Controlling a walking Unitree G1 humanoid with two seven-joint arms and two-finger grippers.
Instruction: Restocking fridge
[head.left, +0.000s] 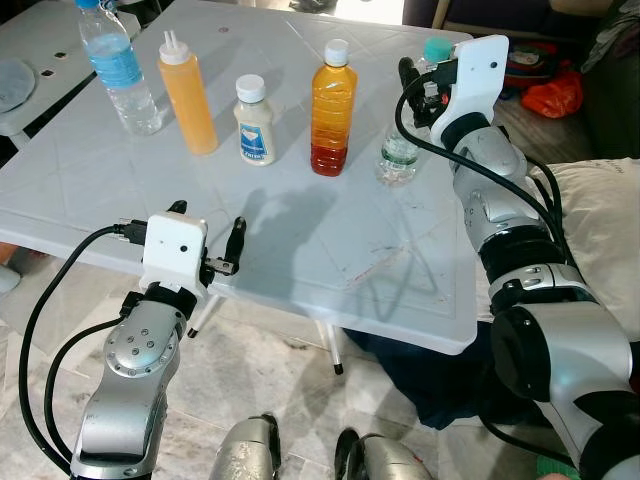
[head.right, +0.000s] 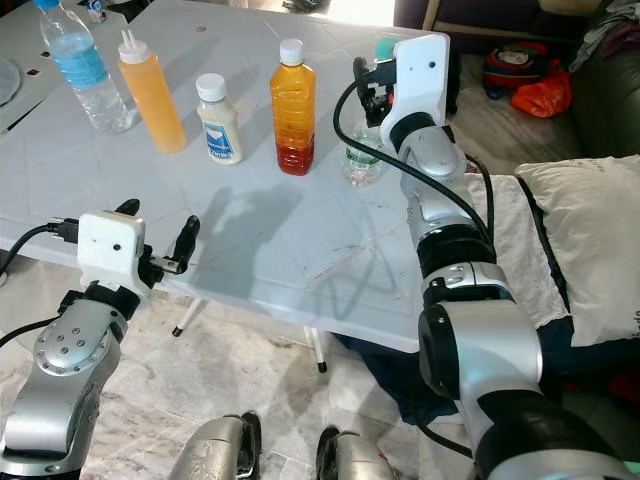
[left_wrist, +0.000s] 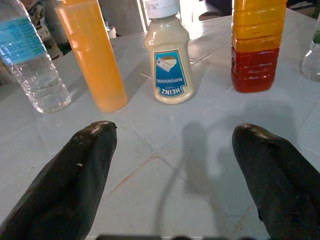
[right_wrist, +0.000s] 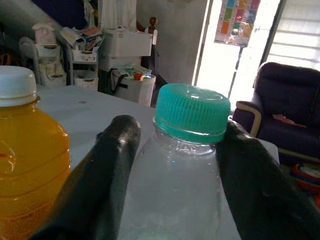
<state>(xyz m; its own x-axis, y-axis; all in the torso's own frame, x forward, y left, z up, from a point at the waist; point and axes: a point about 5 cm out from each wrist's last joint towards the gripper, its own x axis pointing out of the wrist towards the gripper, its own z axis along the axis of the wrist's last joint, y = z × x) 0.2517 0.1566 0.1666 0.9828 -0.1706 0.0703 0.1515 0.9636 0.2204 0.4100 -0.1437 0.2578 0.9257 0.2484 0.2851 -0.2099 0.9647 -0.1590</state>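
**Right gripper closes around a green-capped bottle; left gripper waits open at the table edge**

The right gripper (right_wrist: 172, 165) reaches over the far right part of the white table (head.left: 330, 250) and has its two black fingers (right_wrist: 107, 170) set on either side of the neck of a clear bottle with a green cap (right_wrist: 192, 112). Both fingers lie against the bottle's shoulders just below the cap, so the grip is narrowed to the width of the bottle. The bottle stands upright on the table and its clear body shows no coloured contents; its lower part (head.left: 398, 158) carries a small dark label that is too small to read.

The left gripper (left_wrist: 175, 170) hovers low at the near edge of the table with its fingers spread wide apart, holding and touching nothing.

Four more containers stand upright in a row across the table. Just beside the green-capped bottle is a white-capped bottle (head.left: 334, 105) whose liquid is orange above and dark red at the base. Next comes a white-lidded jar (left_wrist: 172, 60) of pale cream, its blue label reading "HEINZ MAYONNAISE". Then an orange squeeze bottle (head.left: 187, 95) with a white nozzle, and at the far left a clear water bottle (head.left: 120, 70) with a blue label, its writing unreadable.
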